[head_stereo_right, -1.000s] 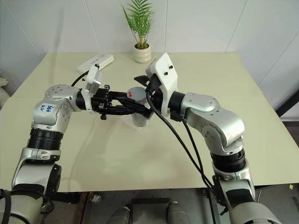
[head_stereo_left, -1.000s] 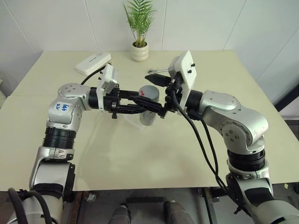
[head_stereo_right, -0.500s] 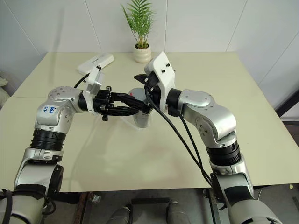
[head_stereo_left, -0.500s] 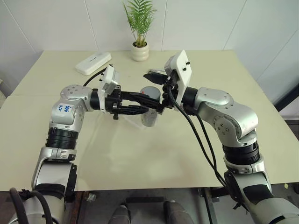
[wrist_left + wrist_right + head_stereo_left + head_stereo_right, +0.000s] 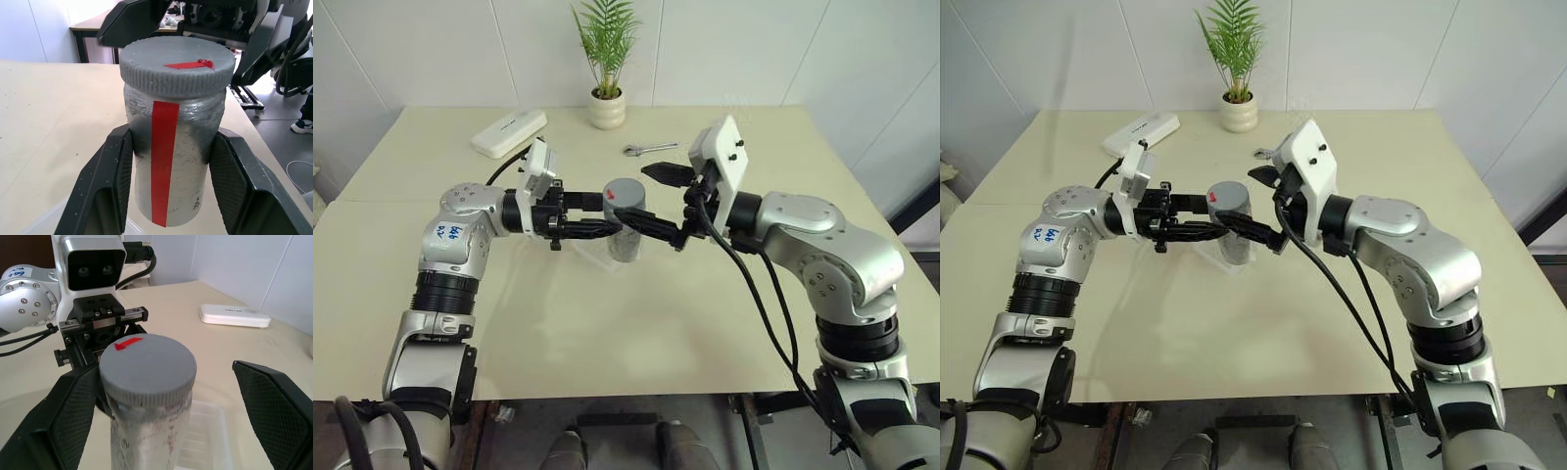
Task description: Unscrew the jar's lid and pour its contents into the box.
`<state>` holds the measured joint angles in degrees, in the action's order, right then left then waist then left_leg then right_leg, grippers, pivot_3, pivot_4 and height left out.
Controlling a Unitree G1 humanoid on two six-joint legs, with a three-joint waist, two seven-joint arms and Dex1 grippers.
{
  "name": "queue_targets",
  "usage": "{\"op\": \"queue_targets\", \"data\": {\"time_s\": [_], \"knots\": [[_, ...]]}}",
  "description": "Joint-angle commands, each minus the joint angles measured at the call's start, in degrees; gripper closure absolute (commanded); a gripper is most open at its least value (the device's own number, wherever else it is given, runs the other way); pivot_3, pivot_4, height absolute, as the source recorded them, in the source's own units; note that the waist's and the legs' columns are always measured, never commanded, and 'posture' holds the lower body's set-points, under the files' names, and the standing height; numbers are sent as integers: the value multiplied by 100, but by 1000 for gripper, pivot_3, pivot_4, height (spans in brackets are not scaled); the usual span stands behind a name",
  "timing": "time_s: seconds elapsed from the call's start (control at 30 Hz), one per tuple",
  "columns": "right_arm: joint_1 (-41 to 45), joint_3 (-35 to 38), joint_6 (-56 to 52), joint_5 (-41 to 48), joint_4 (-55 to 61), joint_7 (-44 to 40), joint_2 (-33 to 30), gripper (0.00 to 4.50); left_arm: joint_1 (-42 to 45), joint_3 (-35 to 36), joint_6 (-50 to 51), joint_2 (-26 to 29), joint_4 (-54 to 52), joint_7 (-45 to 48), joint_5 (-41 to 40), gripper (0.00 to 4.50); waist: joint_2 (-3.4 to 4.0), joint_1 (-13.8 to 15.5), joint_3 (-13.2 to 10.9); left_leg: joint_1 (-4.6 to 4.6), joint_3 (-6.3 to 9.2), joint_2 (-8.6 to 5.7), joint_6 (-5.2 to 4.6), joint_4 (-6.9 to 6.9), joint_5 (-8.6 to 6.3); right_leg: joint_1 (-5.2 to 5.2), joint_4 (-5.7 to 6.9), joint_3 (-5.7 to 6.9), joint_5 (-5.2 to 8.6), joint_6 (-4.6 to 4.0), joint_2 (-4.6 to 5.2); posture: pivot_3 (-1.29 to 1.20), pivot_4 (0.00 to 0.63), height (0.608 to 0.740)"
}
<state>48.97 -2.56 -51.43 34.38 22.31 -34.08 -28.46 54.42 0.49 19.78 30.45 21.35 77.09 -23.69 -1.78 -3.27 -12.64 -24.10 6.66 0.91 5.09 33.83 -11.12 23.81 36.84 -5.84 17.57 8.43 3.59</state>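
Left pincer (image 5: 612, 226) grasps the jar (image 5: 626, 233) by its body, upright above the clear box (image 5: 208, 431) at mid-table. Right pincer (image 5: 651, 196), released wide, flanks the lid (image 5: 177, 65), still on. Pale table (image 5: 607, 323) stands against white walls; a white case (image 5: 509, 132), potted plant (image 5: 606, 59) and wrench (image 5: 649, 149) lie toward the far edge, with bare surface on every near side.
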Motion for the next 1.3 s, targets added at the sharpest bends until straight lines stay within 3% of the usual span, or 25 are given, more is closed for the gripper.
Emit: {"op": "queue_targets", "data": {"time_s": [0.03,0.23,0.57,1.3], "knots": [[49,316,-95,182,300,152,-1,0,5,138,-132,8,-64,54,-135,2571,0,-2,0,0,0,0,0,0,0,0,0,0,0,0,0,0,150,740],[88,254,-178,578,449,115,280,0,48,106,-145,-65,-44,85,-108,2571,0,2,0,0,0,0,0,0,0,0,1,0,0,0,0,0,150,740],[298,-237,233,-48,-204,136,436,0,53,57,-115,-90,-139,121,-85,2571,0,-2,0,1,0,0,0,0,0,0,1,0,0,0,-1,0,150,740],[684,-293,504,-426,-761,93,721,0,45,-17,-191,-151,-152,150,-64,2571,0,1,0,0,0,0,0,-2,0,0,-1,0,0,0,0,0,150,740]]}}
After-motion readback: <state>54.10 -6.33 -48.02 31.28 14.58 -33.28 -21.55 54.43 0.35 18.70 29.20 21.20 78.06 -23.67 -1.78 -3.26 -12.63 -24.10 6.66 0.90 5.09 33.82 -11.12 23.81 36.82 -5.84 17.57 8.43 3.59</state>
